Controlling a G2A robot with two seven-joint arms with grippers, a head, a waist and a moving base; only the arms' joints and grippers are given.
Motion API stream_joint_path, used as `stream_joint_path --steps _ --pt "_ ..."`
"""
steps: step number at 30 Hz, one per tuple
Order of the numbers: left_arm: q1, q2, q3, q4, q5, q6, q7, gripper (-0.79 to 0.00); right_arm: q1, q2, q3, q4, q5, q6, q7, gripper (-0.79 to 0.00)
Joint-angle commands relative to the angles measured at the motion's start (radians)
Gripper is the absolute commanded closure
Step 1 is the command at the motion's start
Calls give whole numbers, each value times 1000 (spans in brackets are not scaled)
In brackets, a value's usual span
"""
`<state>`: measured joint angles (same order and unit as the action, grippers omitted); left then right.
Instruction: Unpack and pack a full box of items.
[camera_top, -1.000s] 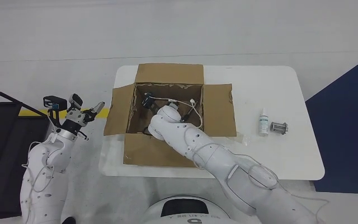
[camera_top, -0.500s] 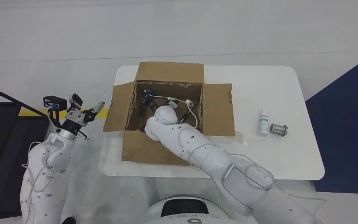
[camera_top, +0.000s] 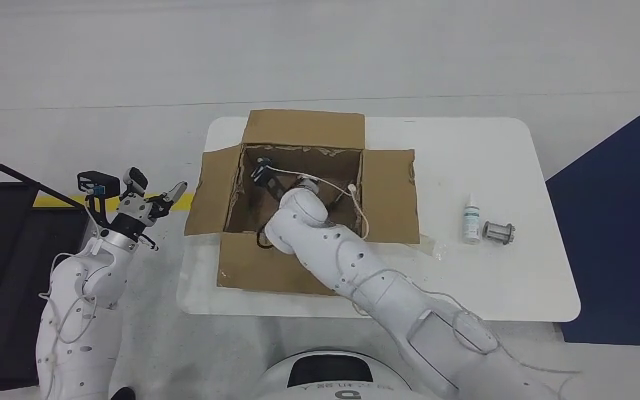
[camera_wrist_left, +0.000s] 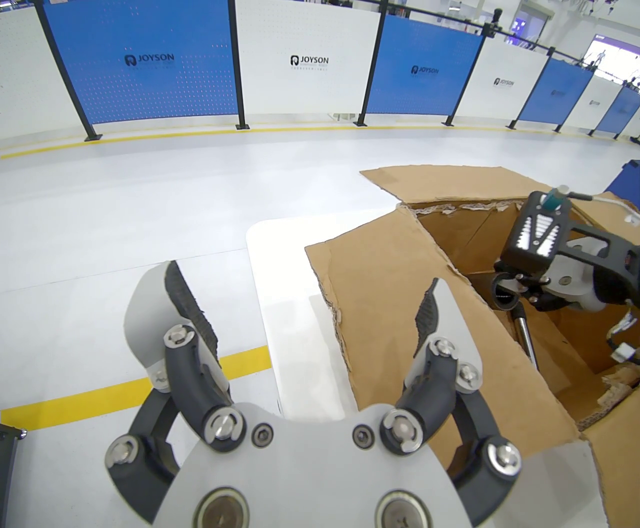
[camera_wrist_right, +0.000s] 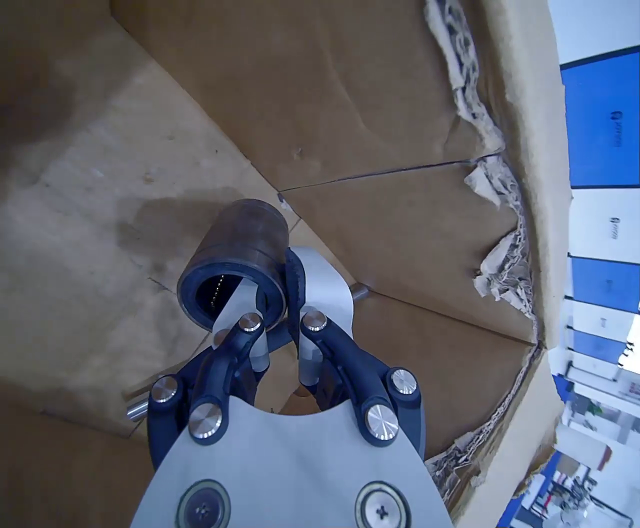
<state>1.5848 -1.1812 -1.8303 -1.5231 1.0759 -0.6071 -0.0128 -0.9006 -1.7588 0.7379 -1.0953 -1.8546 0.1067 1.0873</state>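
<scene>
From above, the open box (camera_top: 388, 195) sits on the white counter (camera_top: 480, 270) with the right arm down inside it. A bottle (camera_top: 471, 219) and a metal part (camera_top: 499, 229) rest beside it.

Left wrist view: the left pincer (camera_wrist_left: 305, 295) hangs beside the counter, fingers apart.

Right wrist view: the right pincer (camera_wrist_right: 272, 287) is clamped on a dark tube (camera_wrist_right: 235, 235) inside the box, one finger in its bore. A rod (camera_wrist_right: 136, 411) lies below.

The box (camera_wrist_right: 400, 100) is matt brown cardboard with rough, torn edges. The cylinder (camera_wrist_right: 245, 235) is dull dark metal. The table (camera_top: 480, 150) is smooth, faintly glossy white.
</scene>
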Motion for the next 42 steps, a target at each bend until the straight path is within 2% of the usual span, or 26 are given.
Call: stream_joint_path --steps 1,5,11,15,19,25,26,31,36,38,40,42 --pt "0 0 0 0 0 0 0 -785 -32 16 49 -86 12 -50 1 0" --pt "0 0 0 0 0 0 0 -785 -129 52 147 -295 22 -148 -4 0" --pt "0 0 0 0 0 0 0 -785 -341 104 291 -687 8 -285 -55 0" --pt "0 0 0 0 0 0 0 -785 -523 135 411 -976 7 -318 -154 0" --pt "0 0 0 0 0 0 0 -785 -740 158 574 -1235 57 -302 -295 0" --pt "0 0 0 0 0 0 0 -785 -923 171 865 -1255 216 -182 -526 0" --pt "0 0 0 0 0 0 0 -785 -950 172 922 -1255 250 -147 -527 0" --pt "0 0 0 0 0 0 0 -785 -1037 177 1123 -1255 395 -123 -435 0" --pt "0 0 0 0 0 0 0 -785 -1124 176 1291 -1255 592 -92 -464 0" --pt "0 0 0 0 0 0 0 -785 -1162 173 1335 -1255 630 -57 -462 0" --pt "0 0 0 0 0 0 0 -785 -1189 172 1358 -1255 663 -67 -452 0" --pt "0 0 0 0 0 0 0 -785 -1207 172 1388 -1255 663 -15 -390 0"
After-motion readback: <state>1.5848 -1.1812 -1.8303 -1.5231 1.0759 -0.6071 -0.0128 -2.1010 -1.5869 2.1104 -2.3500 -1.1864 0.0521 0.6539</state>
